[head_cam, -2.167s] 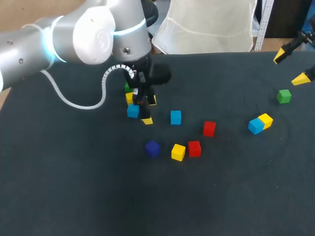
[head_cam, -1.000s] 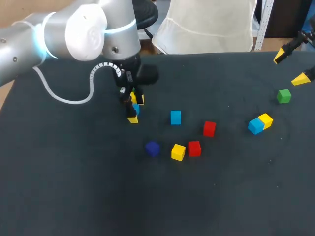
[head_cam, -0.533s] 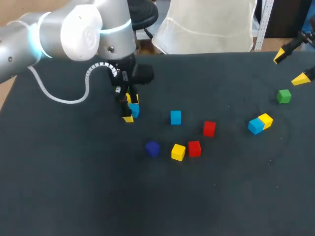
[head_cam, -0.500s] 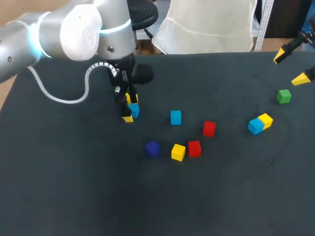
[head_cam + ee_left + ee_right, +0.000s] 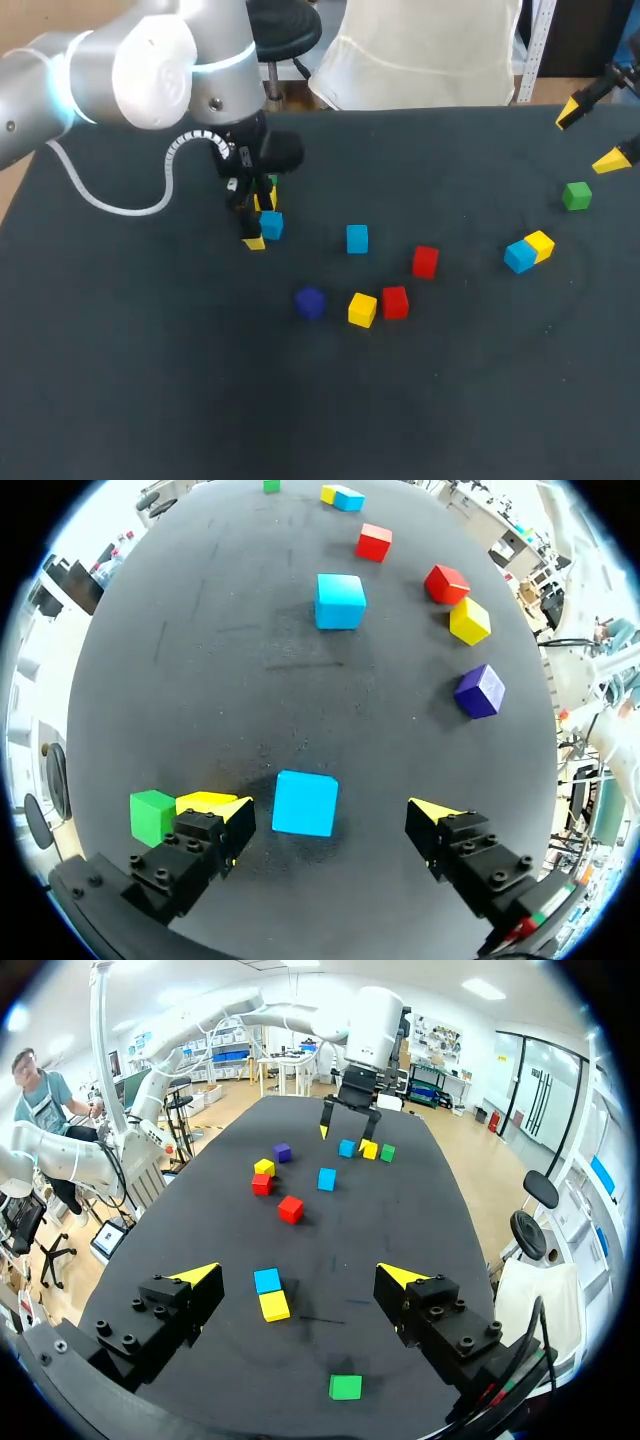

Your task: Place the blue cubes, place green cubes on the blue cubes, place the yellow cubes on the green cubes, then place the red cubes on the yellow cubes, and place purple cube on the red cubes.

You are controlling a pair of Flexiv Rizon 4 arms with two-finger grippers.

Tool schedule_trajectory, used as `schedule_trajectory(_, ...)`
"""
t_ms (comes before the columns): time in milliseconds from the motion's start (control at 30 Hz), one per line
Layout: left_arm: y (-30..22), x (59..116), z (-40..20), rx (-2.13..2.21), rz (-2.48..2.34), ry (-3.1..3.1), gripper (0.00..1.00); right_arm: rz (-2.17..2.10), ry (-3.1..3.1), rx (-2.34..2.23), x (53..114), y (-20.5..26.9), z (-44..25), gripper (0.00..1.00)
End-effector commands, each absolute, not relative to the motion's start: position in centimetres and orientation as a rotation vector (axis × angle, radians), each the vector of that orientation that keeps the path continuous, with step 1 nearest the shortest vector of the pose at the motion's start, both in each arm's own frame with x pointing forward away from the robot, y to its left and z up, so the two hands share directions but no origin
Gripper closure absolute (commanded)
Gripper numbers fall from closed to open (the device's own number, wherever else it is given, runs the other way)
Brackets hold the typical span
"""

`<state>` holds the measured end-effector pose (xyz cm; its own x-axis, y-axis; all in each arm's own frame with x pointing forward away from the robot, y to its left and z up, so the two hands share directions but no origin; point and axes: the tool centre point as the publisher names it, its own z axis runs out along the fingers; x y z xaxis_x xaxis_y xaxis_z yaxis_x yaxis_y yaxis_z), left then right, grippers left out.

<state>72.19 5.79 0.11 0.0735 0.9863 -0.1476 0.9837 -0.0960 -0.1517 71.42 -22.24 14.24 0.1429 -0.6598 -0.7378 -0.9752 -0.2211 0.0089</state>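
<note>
I count eleven cubes on the table [image 5: 150, 380]. There are three blue cubes [image 5: 357, 238], three yellow cubes [image 5: 362, 309], two green cubes [image 5: 577, 195], two red cubes [image 5: 425, 261] and one purple cube [image 5: 310, 302]. One green and one yellow, near ten o'clock, show plainly only in the two wrist views.

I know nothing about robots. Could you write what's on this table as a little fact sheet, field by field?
Left pincer: open, either side of a blue cube, not touching it
Beside it: yellow cube and green cube, side by side
Right pincer: open, empty, near the far right corner
Middle: second blue cube, red cube, other red cube, second yellow cube, purple cube
Right side: third blue cube touching third yellow cube; second green cube alone
Stacked: nothing yet
</note>
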Motion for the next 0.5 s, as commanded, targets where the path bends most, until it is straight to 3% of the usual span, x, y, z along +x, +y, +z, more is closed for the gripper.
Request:
schedule_trajectory(33, 5.60, 72.51, -0.10, -2.305, 0.336, -2.095, 0.01, 0.863, 1.559, -1.944, 71.34, -22.24, 14.20, 0.00)
schedule_trajectory(100, 5.49, 72.58, -0.13, -2.311, 0.336, -2.092, 0.09, 0.863, 1.559, -1.944, 71.34, -22.24, 14.20, 0.00)
schedule_trajectory(167, 5.40, 72.63, -0.17, -2.314, 0.338, -2.090, 0.30, 0.863, 1.559, -1.944, 71.34, -22.24, 14.20, 0.00)
schedule_trajectory(233, 5.39, 72.64, -0.18, -2.316, 0.337, -2.089, 0.60, 0.863, 1.559, -1.944, 71.34, -22.24, 14.20, 0.00)
schedule_trajectory(267, 5.39, 72.63, -0.18, -2.317, 0.337, -2.089, 0.68, 0.863, 1.559, -1.944, 71.34, -22.24, 14.20, 0.00)
schedule_trajectory(433, 5.34, 72.48, -0.24, -2.317, 0.336, -2.090, 1.00, 0.863, 1.559, -1.944, 71.34, -22.24, 14.20, 0.00)
schedule_trajectory(500, 5.29, 72.36, -0.23, -2.318, 0.336, -2.091, 1.00, 0.863, 1.559, -1.944, 71.34, -22.24, 14.20, 0.00)
